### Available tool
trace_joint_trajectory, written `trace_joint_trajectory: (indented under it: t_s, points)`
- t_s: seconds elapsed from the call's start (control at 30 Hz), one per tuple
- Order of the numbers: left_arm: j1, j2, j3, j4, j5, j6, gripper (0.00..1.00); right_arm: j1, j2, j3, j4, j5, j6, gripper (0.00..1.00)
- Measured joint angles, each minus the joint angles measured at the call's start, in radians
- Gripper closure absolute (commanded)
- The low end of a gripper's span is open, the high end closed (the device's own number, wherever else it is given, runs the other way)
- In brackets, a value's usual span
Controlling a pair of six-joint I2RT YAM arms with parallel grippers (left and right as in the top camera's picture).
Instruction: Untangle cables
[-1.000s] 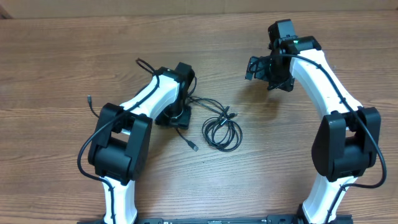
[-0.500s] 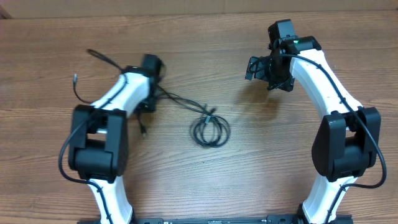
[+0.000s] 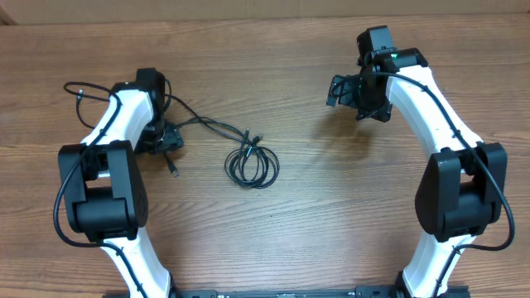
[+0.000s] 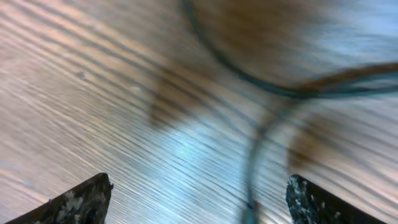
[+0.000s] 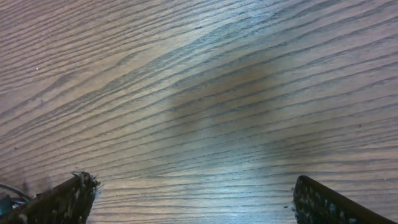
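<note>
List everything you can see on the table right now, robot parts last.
cables: one tangled bundle, cord count unclear; black; coil left of the table's centre, strands running left to the left pincer, a plug end lying near it.
table: one; brown wood grain; under everything.
arms: two; white with black joints; one on each side of the table.
left pincer: one; black; left side, open, a cable strand passing between its fingers, not pinched.
right pincer: one; black; far right, open over bare wood, away from the cables.
</note>
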Motion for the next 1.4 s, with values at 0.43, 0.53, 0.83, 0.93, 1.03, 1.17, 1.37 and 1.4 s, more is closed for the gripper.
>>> trace_joint_trajectory:
  t_s: [0.43,0.53,0.83,0.93,1.03,1.17,1.37,1.4]
  points:
    - [-0.126,-0.12,0.061,0.147,0.263,0.024,0.08,0.0,0.0,0.0,0.0,0.0,0.0,0.0]
    - [-0.155,-0.037,0.061,0.185,0.272,0.024,0.09,0.0,0.0,0.0,0.0,0.0,0.0,0.0]
    - [-0.174,0.055,0.059,0.247,0.434,0.047,0.06,0.0,0.0,0.0,0.0,0.0,0.0,0.0]
    - [-0.174,0.055,0.059,0.248,0.445,0.05,0.02,0.0,0.0,0.0,0.0,0.0,0.0,0.0]
    - [-0.174,0.055,0.059,0.248,0.452,0.051,0.02,0.0,0.0,0.0,0.0,0.0,0.0,0.0]
    - [-0.174,0.055,0.059,0.248,0.452,0.051,0.0,0.0,0.0,0.0,0.0,0.0,0.0,0.0]
    - [-0.174,0.055,0.059,0.248,0.452,0.051,0.0,0.0,0.0,0.0,0.0,0.0,0.0,0.0]
    - [-0.174,0.055,0.059,0.248,0.452,0.051,0.0,0.0,0.0,0.0,0.0,0.0,0.0,0.0]
